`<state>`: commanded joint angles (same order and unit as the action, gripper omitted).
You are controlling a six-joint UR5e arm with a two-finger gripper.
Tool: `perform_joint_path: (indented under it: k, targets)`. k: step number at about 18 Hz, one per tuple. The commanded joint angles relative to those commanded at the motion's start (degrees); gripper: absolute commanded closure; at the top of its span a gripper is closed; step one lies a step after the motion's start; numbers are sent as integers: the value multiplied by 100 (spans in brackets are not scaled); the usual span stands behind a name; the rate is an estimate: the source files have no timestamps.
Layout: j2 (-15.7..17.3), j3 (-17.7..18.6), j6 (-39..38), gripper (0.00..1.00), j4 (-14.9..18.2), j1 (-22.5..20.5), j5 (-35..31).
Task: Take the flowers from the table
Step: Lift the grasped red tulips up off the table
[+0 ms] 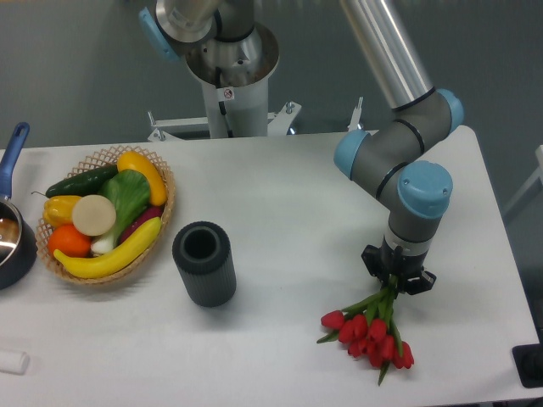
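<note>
A bunch of red tulips, the flowers [366,332], lies at the front right of the white table [288,195], blooms toward the front edge and green stems running up to the back. My gripper [396,282] points straight down over the stem ends and its fingers are shut on the stems. The stem tips are hidden under the gripper. The blooms look slightly raised and shifted compared with before, though whether they have left the table surface I cannot tell.
A dark ribbed cylinder vase [204,263] stands upright left of centre. A wicker basket [161,222] of fruit and vegetables sits at the left. A dark pot with a blue handle [12,222] is at the left edge. A small white object [13,362] lies front left.
</note>
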<state>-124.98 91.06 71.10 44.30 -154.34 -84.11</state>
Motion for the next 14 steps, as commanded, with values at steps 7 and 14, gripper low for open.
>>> perform_joint_path:
  k: [7,14]
  targets:
    - [210,-53,-9,71,0,-44,17]
    - [1062,-97,-596,71,0,-105,859]
